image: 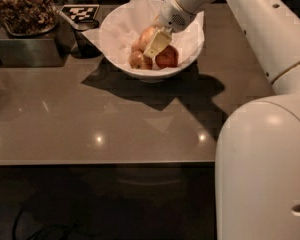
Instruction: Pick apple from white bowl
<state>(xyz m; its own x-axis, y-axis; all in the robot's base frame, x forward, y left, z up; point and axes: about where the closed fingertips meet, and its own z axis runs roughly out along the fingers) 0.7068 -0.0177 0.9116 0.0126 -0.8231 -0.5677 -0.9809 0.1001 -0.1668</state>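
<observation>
The white bowl (pixel 186 59), lined with crumpled white paper, stands at the back middle of the brown table. In it lie the red-and-yellow blushed apple (pixel 145 35), a deeper red apple (pixel 167 57) and two smaller yellowish-brown apples (pixel 138 60). My gripper (pixel 154 46) reaches down from the upper right into the bowl. It sits right at the blushed apple, covering that apple's right side. The apple rests in the bowl among the others.
A clear container of brown clumpy food (pixel 21 10) stands at the back left. A black-and-white marker tag (pixel 80 12) and a dark cup (pixel 85 40) sit just left of the bowl. My white arm and body (pixel 262 164) fill the right side.
</observation>
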